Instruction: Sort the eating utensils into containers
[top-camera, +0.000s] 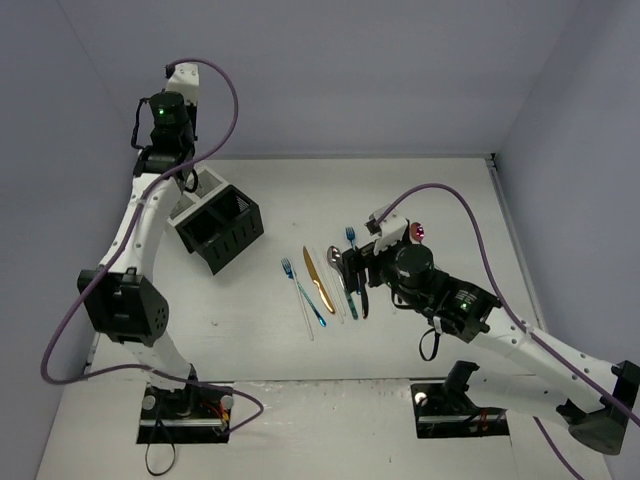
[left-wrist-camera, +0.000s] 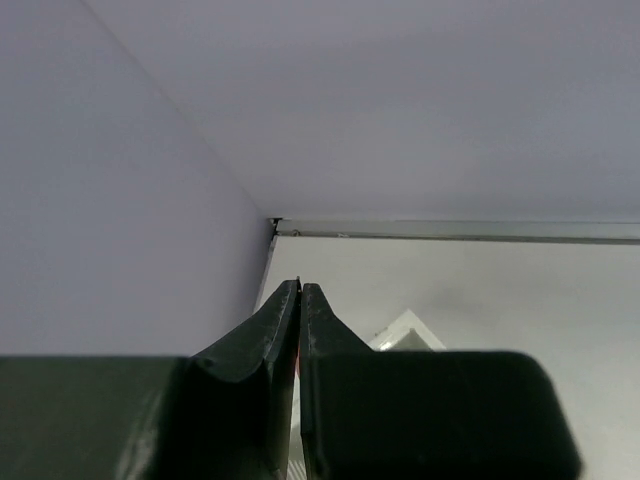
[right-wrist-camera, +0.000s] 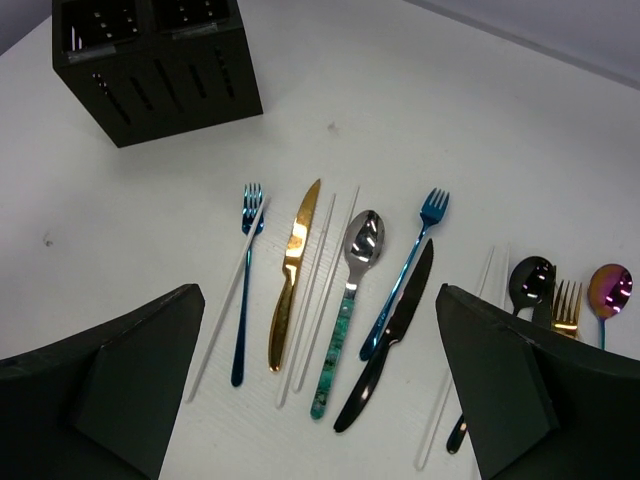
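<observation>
The eating utensils lie in a row on the white table. In the right wrist view they are a blue fork (right-wrist-camera: 243, 300), a gold knife (right-wrist-camera: 292, 270), a green-handled silver spoon (right-wrist-camera: 352, 290), a second blue fork (right-wrist-camera: 408, 275), a black knife (right-wrist-camera: 392, 335), a black spoon (right-wrist-camera: 528, 283), a gold fork (right-wrist-camera: 567, 303) and an iridescent spoon (right-wrist-camera: 609, 288). My right gripper (right-wrist-camera: 320, 300) (top-camera: 353, 270) hangs open above them, holding nothing. The containers (top-camera: 222, 232) stand at the far left, black bins in front and a white bin (top-camera: 203, 186) behind. My left gripper (left-wrist-camera: 300, 288) (top-camera: 188, 180) is shut high above the white bin.
Thin white sticks (right-wrist-camera: 318, 275) lie among the utensils, with more of them (right-wrist-camera: 455, 385) near the black spoon. The black bins (right-wrist-camera: 150, 65) stand beyond the row. The back wall and left wall close in behind the containers. A corner of the white bin (left-wrist-camera: 405, 330) shows past the left fingers.
</observation>
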